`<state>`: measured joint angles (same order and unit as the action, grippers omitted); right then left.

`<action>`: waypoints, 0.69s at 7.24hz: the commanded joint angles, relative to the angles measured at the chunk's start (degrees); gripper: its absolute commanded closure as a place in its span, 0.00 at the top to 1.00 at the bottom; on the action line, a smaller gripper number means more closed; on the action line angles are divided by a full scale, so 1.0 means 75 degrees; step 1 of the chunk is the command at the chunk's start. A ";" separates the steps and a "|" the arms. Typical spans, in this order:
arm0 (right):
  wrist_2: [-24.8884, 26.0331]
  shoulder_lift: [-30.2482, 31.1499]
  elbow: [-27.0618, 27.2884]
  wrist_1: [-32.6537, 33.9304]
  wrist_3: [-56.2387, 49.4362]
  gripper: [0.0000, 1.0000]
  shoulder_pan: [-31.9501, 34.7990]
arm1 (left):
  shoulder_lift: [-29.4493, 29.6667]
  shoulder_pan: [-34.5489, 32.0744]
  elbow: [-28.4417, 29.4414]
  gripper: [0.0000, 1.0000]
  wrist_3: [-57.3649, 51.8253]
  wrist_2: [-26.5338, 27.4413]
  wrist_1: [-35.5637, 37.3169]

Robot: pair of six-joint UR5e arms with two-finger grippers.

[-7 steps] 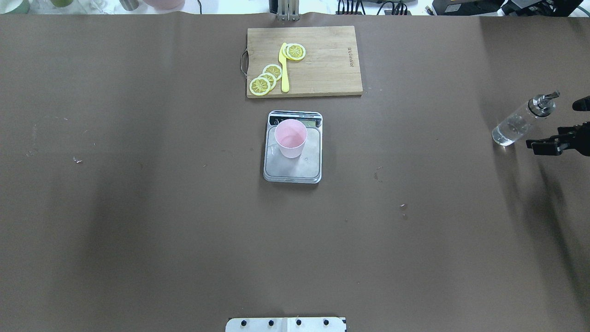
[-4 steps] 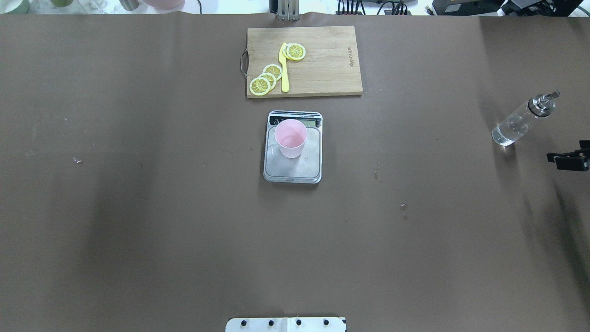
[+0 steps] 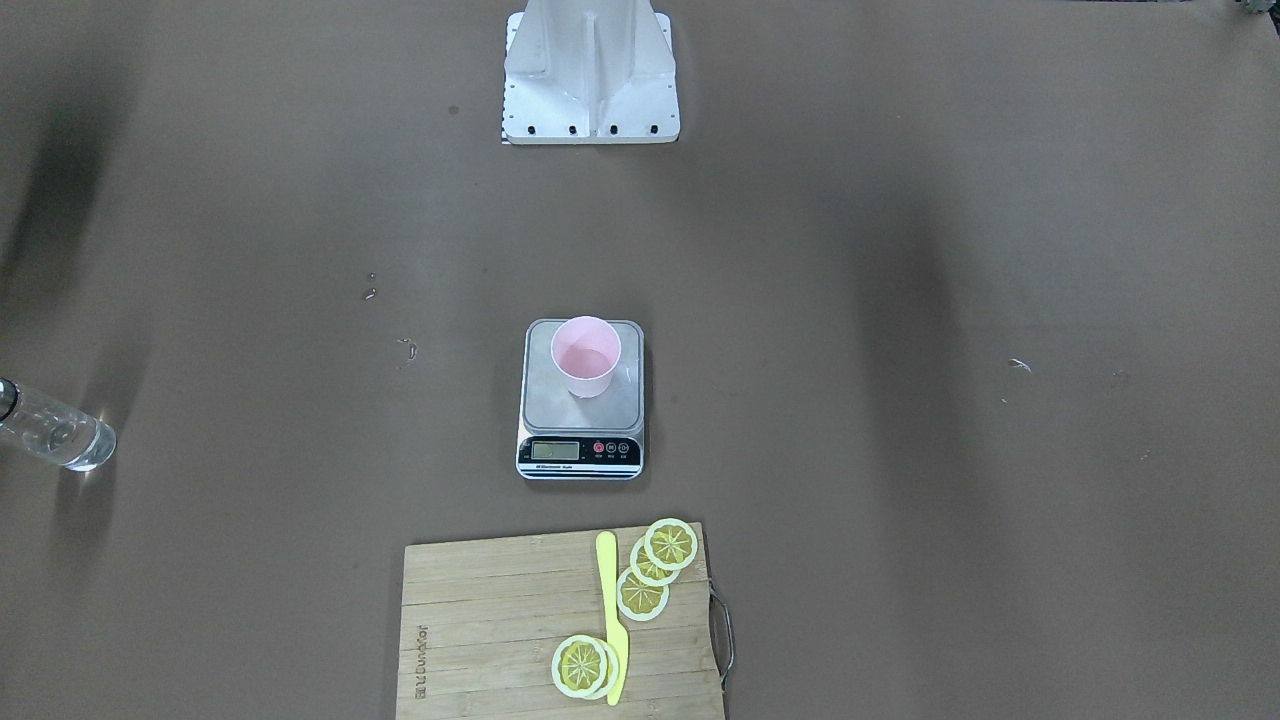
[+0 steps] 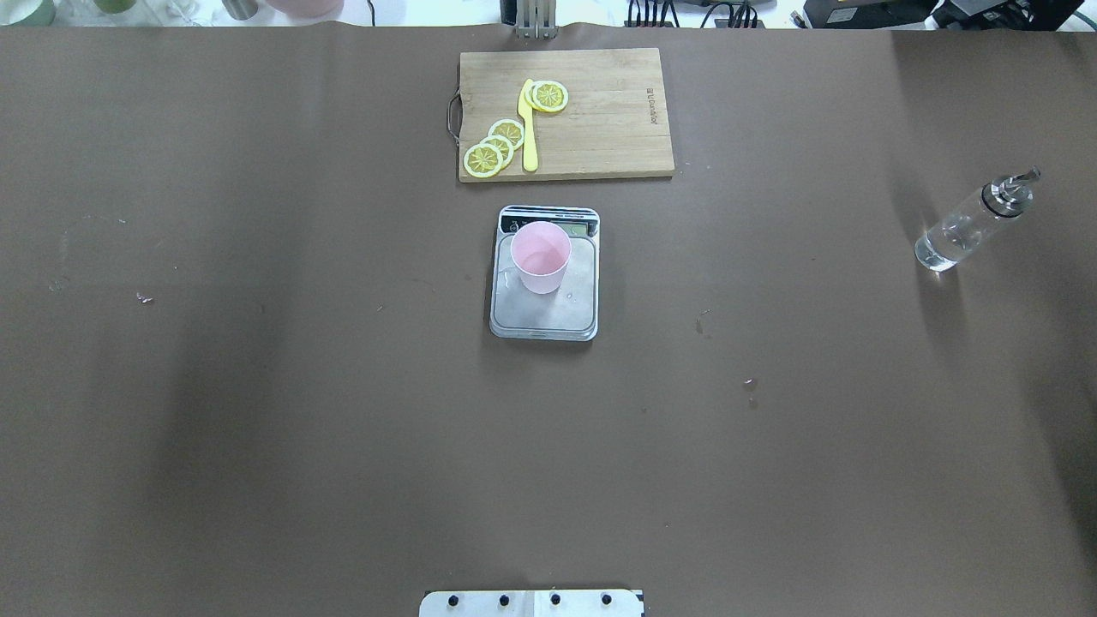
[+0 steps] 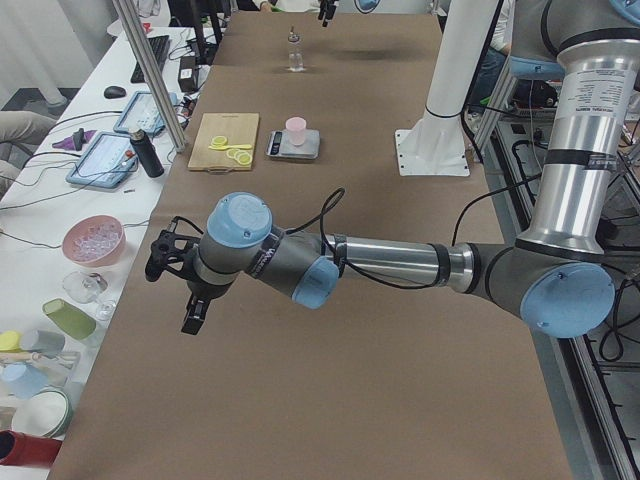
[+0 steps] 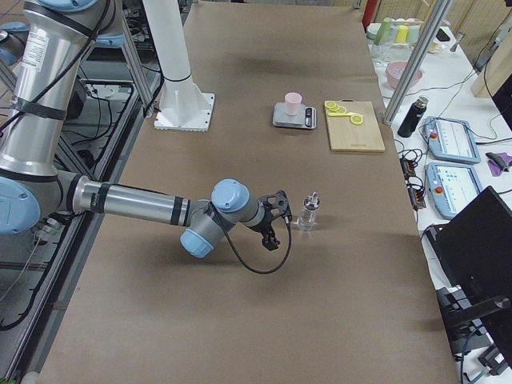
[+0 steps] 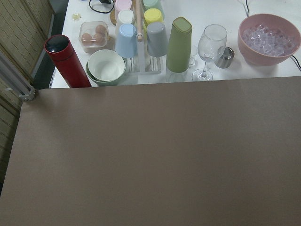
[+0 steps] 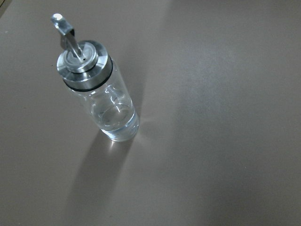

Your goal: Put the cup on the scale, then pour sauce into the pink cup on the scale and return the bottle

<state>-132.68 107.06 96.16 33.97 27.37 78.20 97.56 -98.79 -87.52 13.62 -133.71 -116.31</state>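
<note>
The pale pink cup stands upright on the silver-grey scale at the table's middle; it also shows in the front view. The clear glass bottle with its silver spout stands alone at the far right, with clear sauce low in it. My right gripper shows only in the two side views, close beside the bottle and apart from it; it is open. My left gripper hovers over bare table far from the scale; it is open too.
A wooden cutting board with lemon slices and a yellow knife lies just behind the scale. The robot's base plate is at the near edge. Cups, bowls and a red flask stand beyond the table's back edge, toward the left.
My right gripper has drawn back to the right, away from the bottle, and has left the overhead view. The bottle, cup and scale have not moved.
</note>
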 commanded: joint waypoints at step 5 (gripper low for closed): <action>-0.0486 -0.2506 0.0233 0.6634 -0.2723 1.00 0.1363 | -0.0165 0.0000 -0.0002 0.98 0.0000 -0.0067 0.0027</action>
<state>-136.86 92.02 98.18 76.64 8.50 88.21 96.53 -98.79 -87.63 13.63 -134.20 -116.24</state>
